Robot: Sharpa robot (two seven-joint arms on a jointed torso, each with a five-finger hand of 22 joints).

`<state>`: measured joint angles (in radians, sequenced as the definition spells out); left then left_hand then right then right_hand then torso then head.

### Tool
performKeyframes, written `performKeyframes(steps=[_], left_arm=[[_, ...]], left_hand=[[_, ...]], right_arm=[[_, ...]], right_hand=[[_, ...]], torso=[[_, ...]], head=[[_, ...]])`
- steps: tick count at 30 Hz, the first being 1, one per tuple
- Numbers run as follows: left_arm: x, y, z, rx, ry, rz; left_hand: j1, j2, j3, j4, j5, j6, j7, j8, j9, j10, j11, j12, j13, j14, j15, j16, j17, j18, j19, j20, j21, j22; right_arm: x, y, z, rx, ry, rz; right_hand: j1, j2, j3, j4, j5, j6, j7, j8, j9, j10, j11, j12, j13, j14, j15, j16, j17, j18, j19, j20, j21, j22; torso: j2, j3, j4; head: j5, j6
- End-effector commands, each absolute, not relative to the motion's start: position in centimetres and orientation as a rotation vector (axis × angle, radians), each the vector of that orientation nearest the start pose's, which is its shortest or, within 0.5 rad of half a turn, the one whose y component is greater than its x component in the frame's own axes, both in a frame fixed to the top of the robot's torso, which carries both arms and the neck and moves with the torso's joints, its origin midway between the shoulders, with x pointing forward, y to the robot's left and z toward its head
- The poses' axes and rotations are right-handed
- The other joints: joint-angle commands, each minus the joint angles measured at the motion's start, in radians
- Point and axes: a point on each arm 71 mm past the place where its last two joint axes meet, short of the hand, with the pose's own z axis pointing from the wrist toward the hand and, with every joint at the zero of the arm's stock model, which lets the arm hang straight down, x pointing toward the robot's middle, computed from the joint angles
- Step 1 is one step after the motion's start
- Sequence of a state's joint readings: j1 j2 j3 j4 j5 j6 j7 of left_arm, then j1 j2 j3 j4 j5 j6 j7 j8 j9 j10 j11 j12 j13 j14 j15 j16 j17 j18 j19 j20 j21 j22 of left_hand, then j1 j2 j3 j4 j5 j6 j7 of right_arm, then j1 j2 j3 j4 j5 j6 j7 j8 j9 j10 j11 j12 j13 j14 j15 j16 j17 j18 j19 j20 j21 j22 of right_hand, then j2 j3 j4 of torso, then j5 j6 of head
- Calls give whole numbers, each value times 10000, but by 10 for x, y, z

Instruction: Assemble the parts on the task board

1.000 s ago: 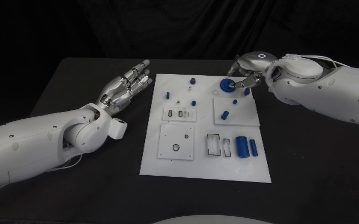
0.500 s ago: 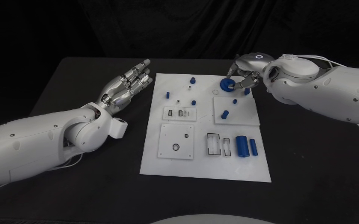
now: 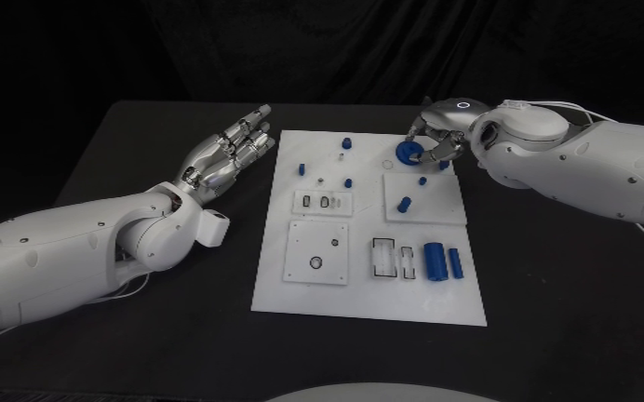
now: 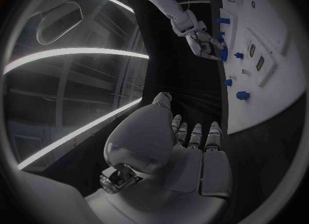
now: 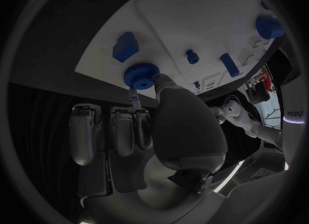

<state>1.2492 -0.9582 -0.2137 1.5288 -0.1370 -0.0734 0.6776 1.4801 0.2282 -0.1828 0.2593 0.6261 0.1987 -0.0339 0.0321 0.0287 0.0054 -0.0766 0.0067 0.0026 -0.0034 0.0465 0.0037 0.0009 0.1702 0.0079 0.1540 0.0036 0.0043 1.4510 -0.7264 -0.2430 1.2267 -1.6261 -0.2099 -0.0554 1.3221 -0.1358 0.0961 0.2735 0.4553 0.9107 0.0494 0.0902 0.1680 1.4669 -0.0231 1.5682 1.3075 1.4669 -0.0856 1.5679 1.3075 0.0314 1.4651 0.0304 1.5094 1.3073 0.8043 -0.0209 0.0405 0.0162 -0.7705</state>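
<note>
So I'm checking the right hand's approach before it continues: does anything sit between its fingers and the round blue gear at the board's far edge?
No. The right hand already touches the blue gear, thumb and a finger pinching it; nothing lies between them.

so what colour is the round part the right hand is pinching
Blue; the round part shows best in the right wrist view.
</note>
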Motion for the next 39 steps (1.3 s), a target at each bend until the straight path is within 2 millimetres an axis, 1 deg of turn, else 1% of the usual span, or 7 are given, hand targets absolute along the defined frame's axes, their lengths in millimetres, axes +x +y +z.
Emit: performKeyframes(steps=[1,4,6,12,16,30,39], left_arm=[[460,251,-190,-7567,13613,-17860],[460,251,-190,-7570,13633,-17870],[461,251,-190,-7575,13652,-17881],[461,250,-190,-7588,13705,-17905],[461,250,-191,-7592,13737,-17925],[461,252,-191,-7620,13754,-17886],[460,253,-191,-7647,13776,-17853]], left_hand=[[105,32,36,-19,31,32,35,22,8,-19,78,-53,-12,34,65,-37,-9,61,-2,45,29,4],[105,32,36,-19,31,32,35,22,8,-19,78,-53,-12,34,65,-37,-9,61,-2,45,29,4],[104,36,46,-23,30,42,57,22,9,-9,103,-50,-9,34,87,-37,-9,60,-2,61,28,4],[104,38,55,-28,29,33,76,19,7,-6,127,-49,-7,34,104,-37,-9,59,1,76,31,5],[104,38,55,-28,29,33,76,19,7,-6,127,-49,-7,34,104,-37,-9,59,1,76,31,5],[104,40,58,-29,29,33,82,19,7,-8,134,-49,-8,34,109,-37,-9,58,3,82,32,7],[106,43,69,-37,32,28,93,16,6,-7,146,-49,-8,34,123,-37,-9,58,8,96,36,9]], right_arm=[[556,-233,-145,-4511,16504,2672],[556,-232,-145,-4534,16498,2697],[556,-232,-145,-4550,16500,2712],[556,-231,-146,-4596,16578,2719],[556,-231,-147,-4637,16595,2757],[550,-226,-142,-4720,16071,3215],[542,-213,-123,-4875,15469,3666]], right_hand=[[239,40,119,-94,28,61,73,27,64,1039,-28,26,2633,1039,-23,29,2633,-124,600,-44,-1,2300],[405,83,196,-198,26,137,79,53,120,1039,-19,26,2633,1039,-25,29,2633,-124,600,-43,-4,2302],[754,170,365,-468,23,289,70,118,240,1039,-23,26,2633,1039,-46,29,2633,-122,596,-57,-12,2305],[1084,280,558,-875,14,548,40,277,565,1039,-42,26,2633,1039,-92,29,2633,-117,586,-99,-34,2307],[1184,356,646,-1097,6,735,39,480,840,1039,-44,26,2633,1039,-105,29,2633,-117,584,-117,-42,2313],[977,409,583,-1231,-8,958,30,944,1440,1039,-43,26,2633,1039,-106,29,2633,-124,602,-120,-30,2335],[846,414,535,-1197,-7,942,40,1068,1646,1039,-41,26,2633,1039,-101,29,2633,-131,622,-119,-7,2351]], torso=[[1,0,3],[1,1,2],[1,3,-2],[0,6,-10],[-2,5,-6],[-2,0,-9],[-5,5,-12]], head=[[1,-8],[2,-9],[6,-9],[22,-16],[27,-13],[52,56],[-1,126]])
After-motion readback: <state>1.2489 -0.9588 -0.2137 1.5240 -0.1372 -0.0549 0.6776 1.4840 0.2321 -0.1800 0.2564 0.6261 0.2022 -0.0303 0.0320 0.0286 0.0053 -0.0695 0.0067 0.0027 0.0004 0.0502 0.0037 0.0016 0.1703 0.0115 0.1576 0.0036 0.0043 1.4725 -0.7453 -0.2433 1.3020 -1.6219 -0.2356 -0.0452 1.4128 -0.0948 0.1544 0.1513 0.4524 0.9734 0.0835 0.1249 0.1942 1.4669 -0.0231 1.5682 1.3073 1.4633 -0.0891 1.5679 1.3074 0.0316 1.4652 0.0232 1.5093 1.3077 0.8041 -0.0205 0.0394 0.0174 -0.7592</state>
